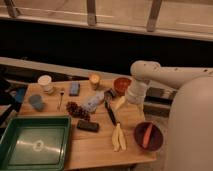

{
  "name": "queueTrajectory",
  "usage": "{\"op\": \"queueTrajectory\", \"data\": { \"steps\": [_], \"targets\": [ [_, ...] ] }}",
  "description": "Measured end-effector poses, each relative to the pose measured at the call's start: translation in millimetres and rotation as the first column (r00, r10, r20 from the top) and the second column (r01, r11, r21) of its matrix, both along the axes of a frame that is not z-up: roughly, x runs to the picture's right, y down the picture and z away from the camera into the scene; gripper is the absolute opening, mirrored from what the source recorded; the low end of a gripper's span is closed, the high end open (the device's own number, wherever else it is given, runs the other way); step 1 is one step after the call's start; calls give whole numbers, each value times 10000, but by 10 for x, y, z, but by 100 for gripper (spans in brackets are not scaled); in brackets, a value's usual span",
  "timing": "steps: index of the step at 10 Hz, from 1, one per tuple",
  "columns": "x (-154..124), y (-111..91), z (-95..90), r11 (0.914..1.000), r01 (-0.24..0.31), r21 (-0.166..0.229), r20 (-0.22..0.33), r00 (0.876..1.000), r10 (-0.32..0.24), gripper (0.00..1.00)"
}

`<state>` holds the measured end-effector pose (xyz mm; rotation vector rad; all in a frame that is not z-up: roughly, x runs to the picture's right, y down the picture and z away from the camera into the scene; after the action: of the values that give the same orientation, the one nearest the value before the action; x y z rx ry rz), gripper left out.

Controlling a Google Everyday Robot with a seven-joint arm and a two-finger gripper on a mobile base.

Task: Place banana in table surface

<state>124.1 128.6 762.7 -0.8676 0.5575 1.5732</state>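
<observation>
The banana [118, 137] is pale yellow, two slim strips joined at one end. It lies flat on the light tan wooden table surface [97, 145] near the front right, just left of a maroon bowl. My gripper [118, 103] hangs from the white arm that reaches in from the right. It is well above the table's middle right, above and behind the banana and apart from it. Nothing shows held in it.
A green tray [34, 145] fills the front left. A maroon bowl [148, 136] holds an orange stick. An orange bowl [121, 84], yellow cup [94, 80], white cup [45, 82], blue sponge [74, 88], dark utensil [111, 115] and dark bar [88, 126] crowd the table.
</observation>
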Motion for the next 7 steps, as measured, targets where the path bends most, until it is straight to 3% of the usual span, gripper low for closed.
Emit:
{"op": "queueTrajectory", "data": {
  "steps": [3, 7],
  "targets": [
    [-331, 445, 130, 9981, 191, -582, 489, 9987, -162, 80],
    [-480, 743, 257, 9892, 224, -1448, 670, 9977, -127, 80]
  ]
}}
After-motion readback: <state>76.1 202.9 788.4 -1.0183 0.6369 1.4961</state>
